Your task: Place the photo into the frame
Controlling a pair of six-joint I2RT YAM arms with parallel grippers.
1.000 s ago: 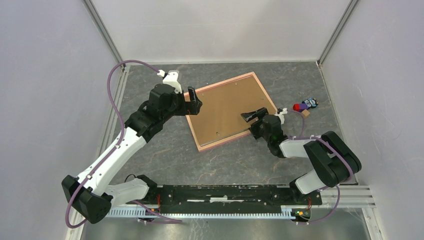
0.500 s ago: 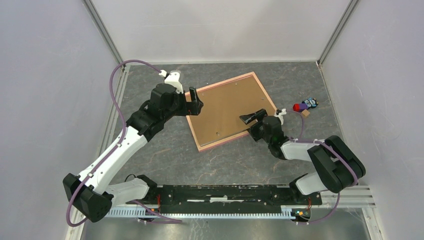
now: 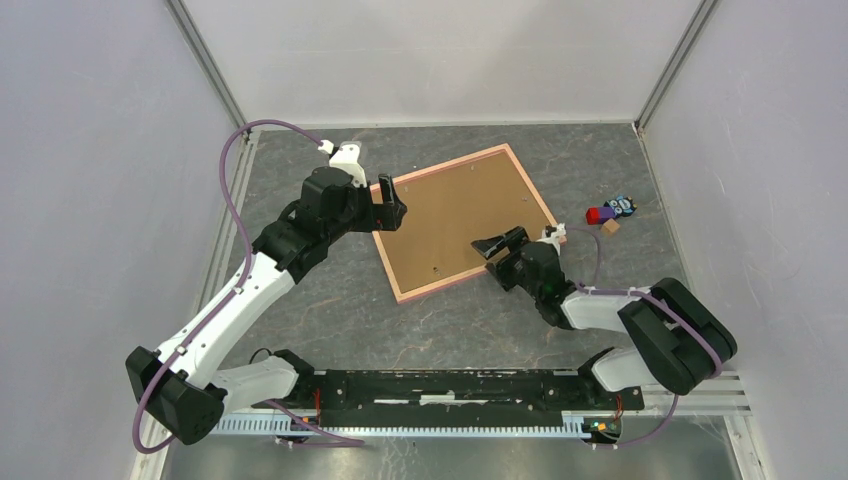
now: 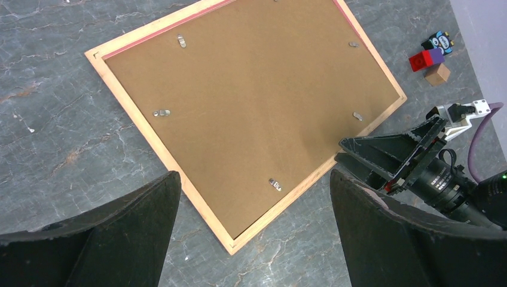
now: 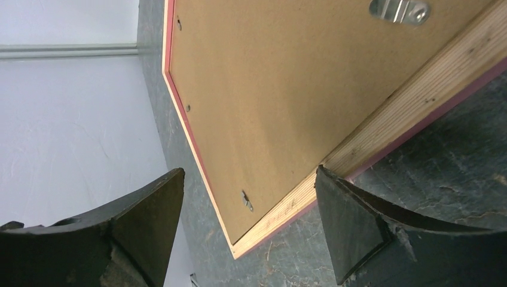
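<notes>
The frame (image 3: 455, 215) lies face down on the table, showing its brown board back with a pink edge and small metal tabs (image 4: 274, 183). It also shows in the left wrist view (image 4: 251, 101) and the right wrist view (image 5: 287, 89). My left gripper (image 3: 390, 205) is open and empty, above the frame's left edge; in its own view (image 4: 254, 179) the frame's near corner lies between the fingers. My right gripper (image 3: 497, 245) is open and empty, low at the frame's near right edge (image 5: 250, 173). The photo is out of view.
A small cluster of toy blocks (image 3: 610, 212) sits on the table to the right of the frame, also seen in the left wrist view (image 4: 433, 54). Pale walls enclose the grey marbled table on three sides.
My right gripper has moved a little left and nearer along the frame's near edge. The left arm and the frame have hardly moved.
</notes>
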